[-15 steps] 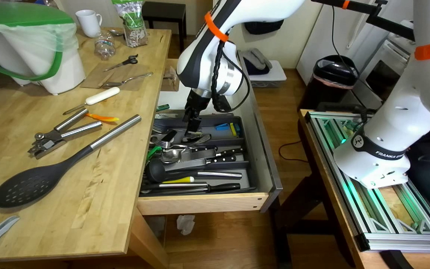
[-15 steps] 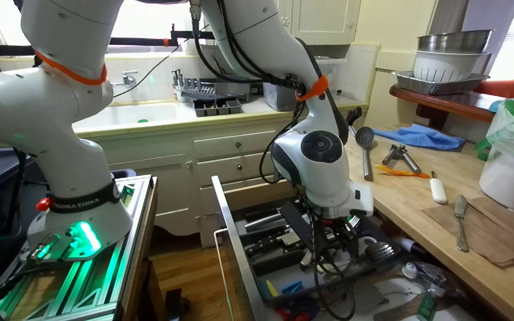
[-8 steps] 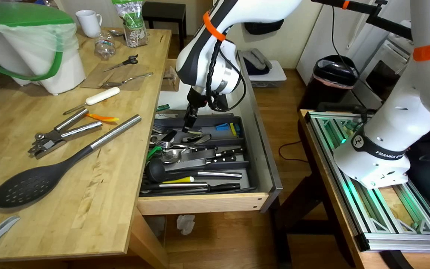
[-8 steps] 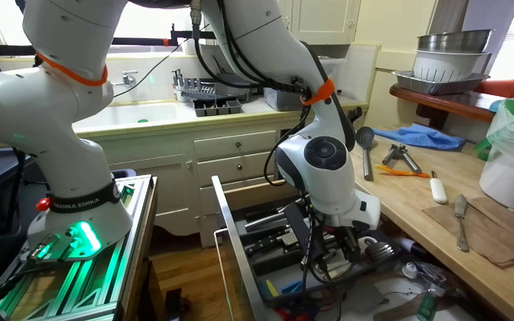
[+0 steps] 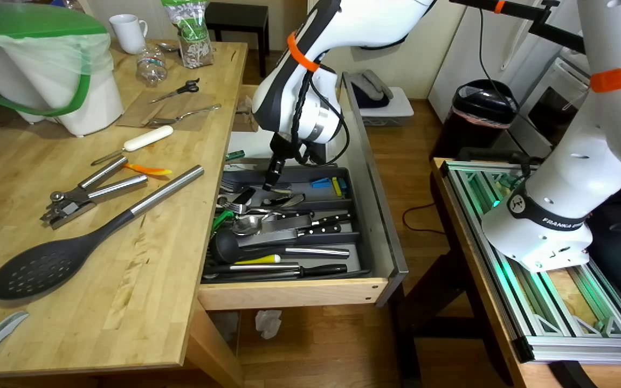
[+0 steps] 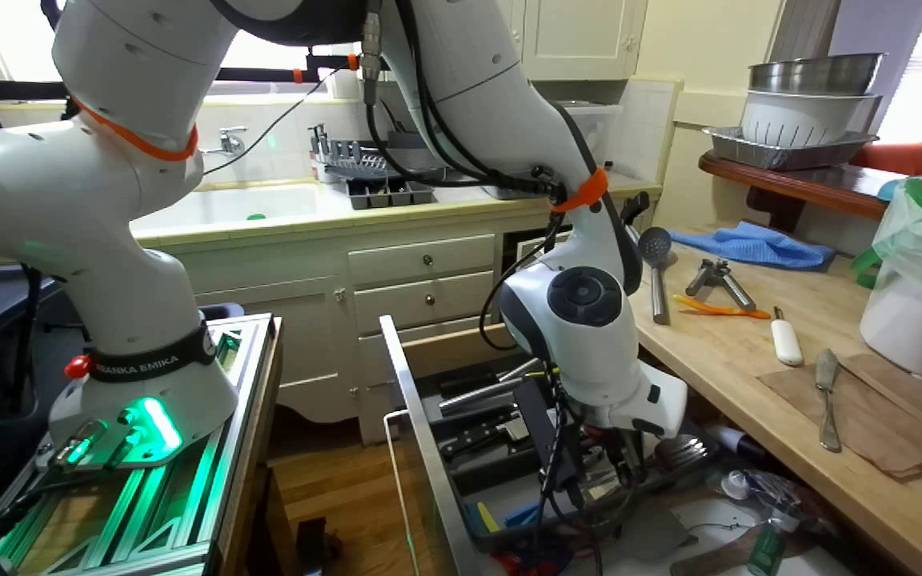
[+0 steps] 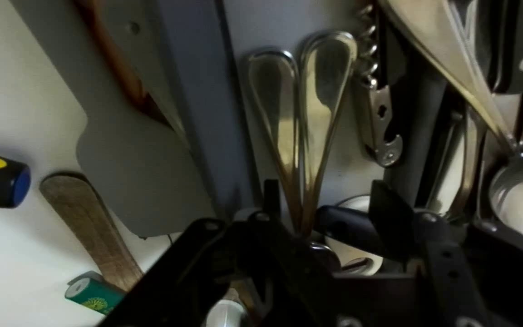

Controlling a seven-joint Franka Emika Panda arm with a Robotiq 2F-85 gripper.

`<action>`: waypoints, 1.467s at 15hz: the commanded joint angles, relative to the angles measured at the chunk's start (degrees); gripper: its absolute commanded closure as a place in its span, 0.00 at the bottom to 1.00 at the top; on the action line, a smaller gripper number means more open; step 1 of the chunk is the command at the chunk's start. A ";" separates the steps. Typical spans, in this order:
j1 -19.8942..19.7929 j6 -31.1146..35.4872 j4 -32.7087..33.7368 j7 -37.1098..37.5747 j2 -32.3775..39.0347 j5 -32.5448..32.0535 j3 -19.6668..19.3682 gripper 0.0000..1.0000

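Note:
My gripper is open and points down at the dark cutlery tray in the pulled-out drawer. It also shows in both exterior views, over the tray's far compartment, partly hidden by cables. In the wrist view, two shiny metal cutlery handles run side by side between the fingertips, nearer the left finger. A black handle lies across a white round-ended item between the fingers. A corkscrew lies just ahead of the right finger. Nothing is held. Whether the fingers touch anything cannot be told.
A tray wall runs left of the handles, with a grey spatula-like tool beyond it. Knives and a ladle lie in nearer compartments. The drawer's side and the wooden counter flank the tray.
The hand has moved lower and has turned slightly. The tray's contents look unchanged.

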 commanded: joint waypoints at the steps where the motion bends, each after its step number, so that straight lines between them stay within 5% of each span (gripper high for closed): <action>1: 0.60 3.07 2.52 0.93 3.04 0.73 -0.17 0.40; 2: 0.58 3.34 2.74 0.98 3.37 0.67 -0.06 0.40; 8: 0.99 4.47 3.92 0.68 4.42 0.44 0.26 0.87; 10: 1.34 4.38 4.14 0.83 4.64 0.20 0.04 0.93; 16: 1.43 4.33 4.55 0.50 4.79 0.21 0.21 0.72; 22: 1.80 4.19 4.92 0.36 5.25 0.08 0.41 0.67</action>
